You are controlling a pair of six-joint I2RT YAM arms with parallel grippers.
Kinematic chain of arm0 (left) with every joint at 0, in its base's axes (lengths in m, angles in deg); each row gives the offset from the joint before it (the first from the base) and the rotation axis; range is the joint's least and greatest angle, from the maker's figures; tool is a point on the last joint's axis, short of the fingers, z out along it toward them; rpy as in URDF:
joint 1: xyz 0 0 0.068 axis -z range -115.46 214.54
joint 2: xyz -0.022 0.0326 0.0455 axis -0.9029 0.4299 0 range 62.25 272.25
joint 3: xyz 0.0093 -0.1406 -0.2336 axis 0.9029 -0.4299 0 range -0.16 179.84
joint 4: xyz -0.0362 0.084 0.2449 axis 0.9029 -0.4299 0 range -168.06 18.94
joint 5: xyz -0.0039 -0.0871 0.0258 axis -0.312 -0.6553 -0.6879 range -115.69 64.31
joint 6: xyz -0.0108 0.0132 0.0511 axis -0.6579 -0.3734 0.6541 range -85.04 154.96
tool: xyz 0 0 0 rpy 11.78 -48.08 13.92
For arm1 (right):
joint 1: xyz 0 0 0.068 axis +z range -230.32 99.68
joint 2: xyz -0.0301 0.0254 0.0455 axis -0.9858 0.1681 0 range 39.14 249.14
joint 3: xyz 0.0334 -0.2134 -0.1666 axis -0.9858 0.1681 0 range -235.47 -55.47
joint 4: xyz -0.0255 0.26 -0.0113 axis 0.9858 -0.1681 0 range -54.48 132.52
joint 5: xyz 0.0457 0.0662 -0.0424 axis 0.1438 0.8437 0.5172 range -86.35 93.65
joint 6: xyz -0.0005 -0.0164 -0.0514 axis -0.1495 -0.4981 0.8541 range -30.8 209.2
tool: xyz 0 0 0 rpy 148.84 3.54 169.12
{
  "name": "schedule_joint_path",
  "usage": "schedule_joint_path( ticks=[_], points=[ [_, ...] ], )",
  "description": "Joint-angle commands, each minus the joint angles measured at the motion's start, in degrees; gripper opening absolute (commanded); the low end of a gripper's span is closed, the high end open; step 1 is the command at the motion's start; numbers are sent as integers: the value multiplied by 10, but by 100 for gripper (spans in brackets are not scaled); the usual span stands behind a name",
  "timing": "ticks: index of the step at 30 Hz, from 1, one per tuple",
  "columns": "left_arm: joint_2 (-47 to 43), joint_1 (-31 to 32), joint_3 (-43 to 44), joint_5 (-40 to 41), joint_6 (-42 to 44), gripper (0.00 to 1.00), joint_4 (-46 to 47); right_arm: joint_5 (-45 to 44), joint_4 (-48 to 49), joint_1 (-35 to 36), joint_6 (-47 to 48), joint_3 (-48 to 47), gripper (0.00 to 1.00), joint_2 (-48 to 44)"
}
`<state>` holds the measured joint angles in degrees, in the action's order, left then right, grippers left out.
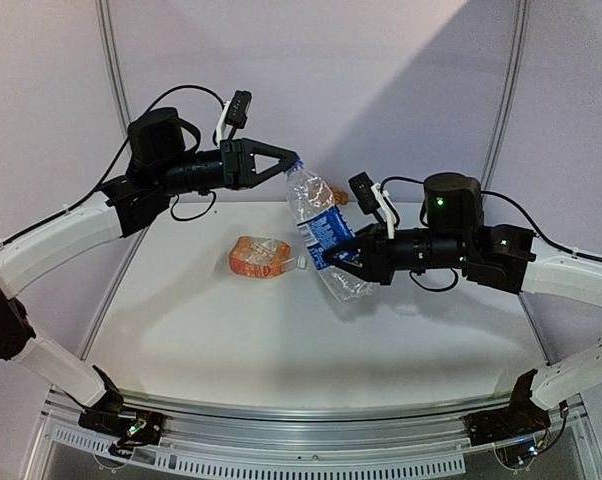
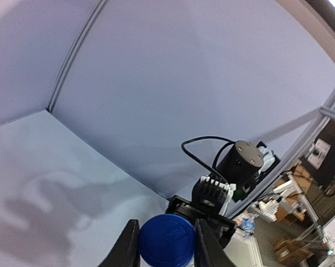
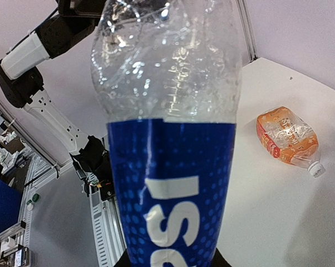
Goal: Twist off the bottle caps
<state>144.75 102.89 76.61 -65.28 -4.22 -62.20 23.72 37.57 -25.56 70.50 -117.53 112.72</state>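
Right gripper [image 1: 336, 257]: fingers pressed onto the blue label of the water bottle [image 1: 324, 228], which is held in the air above the middle of the table [image 1: 281, 340]. The bottle's long axis is tilted, with the base low toward the near right corner and the neck high toward the far left corner.

Orange bottle [image 1: 259, 256]: lies on its side in the far-left part of the table. Its long axis runs along the far edge, and the white cap [image 1: 302, 263] points right, near the held bottle.

Left gripper [image 1: 286, 165]: fingers pinch the dark blue cap [image 2: 166, 240] at the raised neck, one on each side.
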Motion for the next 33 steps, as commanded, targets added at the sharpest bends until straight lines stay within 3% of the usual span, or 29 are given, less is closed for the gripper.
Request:
schedule_joint_path(
  ticks=[1,4,12,15,19,21,27,30,33],
  points=[
    [13,-3,9,10,4,16,-26,4,3,-1,5,-10,0,5],
    [17,-3,18,43,8,7,-64,-18,-7,-1,9,-14,0,6],
    [55,24,64,175,-52,5,-206,-234,-148,3,115,-106,0,59],
    [84,50,114,259,-114,4,-297,-362,-185,25,170,-154,0,95],
    [128,66,208,358,-240,4,-484,-503,-207,54,230,-190,0,143],
    [141,69,229,371,-280,5,-517,-559,-207,70,263,-197,0,161],
    [165,75,274,373,-338,7,-571,-589,-202,83,295,-204,0,182],
    [160,74,264,357,-345,20,-557,-583,-208,83,288,-201,0,179],
    [149,74,246,337,-337,49,-518,-571,-203,83,278,-186,0,168]
  ],
)
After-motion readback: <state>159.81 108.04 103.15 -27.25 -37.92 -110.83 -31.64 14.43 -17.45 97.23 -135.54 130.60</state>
